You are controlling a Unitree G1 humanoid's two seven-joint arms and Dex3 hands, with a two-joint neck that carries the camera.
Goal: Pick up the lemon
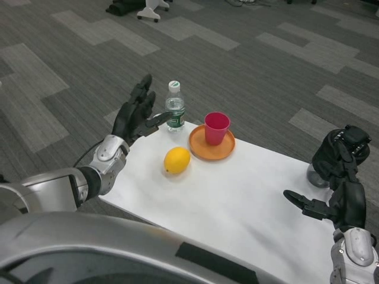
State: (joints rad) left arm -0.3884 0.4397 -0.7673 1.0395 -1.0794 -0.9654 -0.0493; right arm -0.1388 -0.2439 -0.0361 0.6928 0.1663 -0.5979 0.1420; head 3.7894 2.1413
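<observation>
I am looking down from the head view at the white table [249,207], and the lemon [177,160] is lying on its left part, just in front and to the left of the orange plate [212,149], close to it, though I cannot tell whether the two are touching. No hand is touching the lemon. A pink cup [217,127] is standing upright on the plate, and a small clear water bottle [174,106] with a white cap and a green label is standing upright just behind and to the left of the plate, near the table's far left corner. I am holding the left hand [135,115] raised over the table's left edge, behind and to the left of the lemon; its fingers are spread and pointing up and away, gripping nothing, with the thumb reaching toward the bottle, and I cannot tell whether it is touching it. The right hand [339,177] is hovering over the table's right edge, well apart from the lemon; its thumb is sticking out to the left while its upper fingers are pointing up and away, stretched out, and I am seeing nothing held in it. A silvery rounded thing [315,176] is showing partly behind that hand, too hidden for me to name.
</observation>
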